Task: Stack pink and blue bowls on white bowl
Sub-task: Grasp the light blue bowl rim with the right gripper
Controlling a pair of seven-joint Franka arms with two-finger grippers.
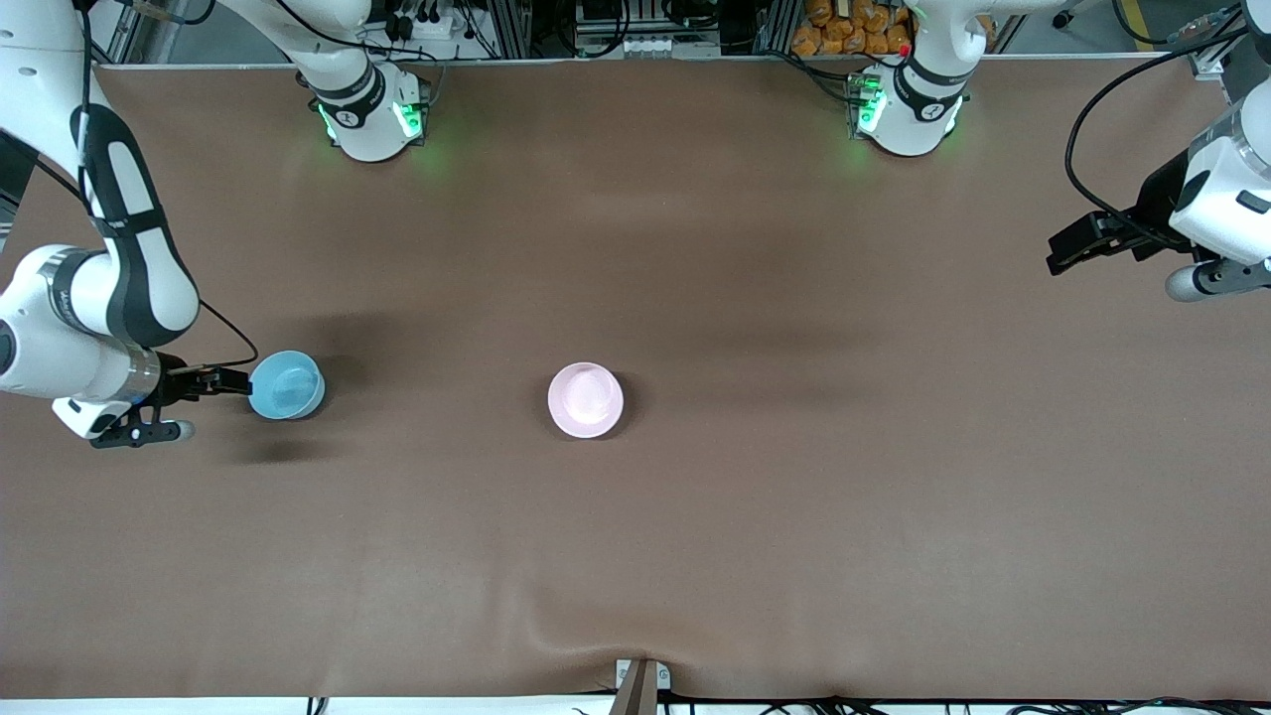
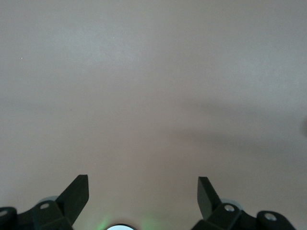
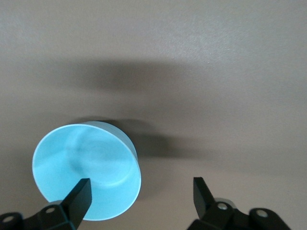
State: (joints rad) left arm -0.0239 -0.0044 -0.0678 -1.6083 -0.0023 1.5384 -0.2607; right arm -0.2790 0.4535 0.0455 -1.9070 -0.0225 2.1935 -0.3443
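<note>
The light blue bowl [image 1: 286, 385] stands on the brown table toward the right arm's end. My right gripper [image 1: 213, 382] is low beside it and open. In the right wrist view its gripper [image 3: 141, 184] straddles the blue bowl's [image 3: 86, 167] rim, with one fingertip [image 3: 80, 191] over the inside and the other clear of the wall. The pale pink bowl [image 1: 586, 399] sits at the table's middle. The white bowl does not show apart from it; I cannot tell whether it is under the pink one. My left gripper [image 1: 1077, 246] waits open and empty, raised over the left arm's end [image 2: 142, 181].
The brown table cloth [image 1: 794, 497] has a small ridge near the front edge [image 1: 596, 636]. A metal bracket [image 1: 640, 685] sits at the middle of the front edge. The arm bases [image 1: 372, 114] [image 1: 909, 109] stand along the back edge.
</note>
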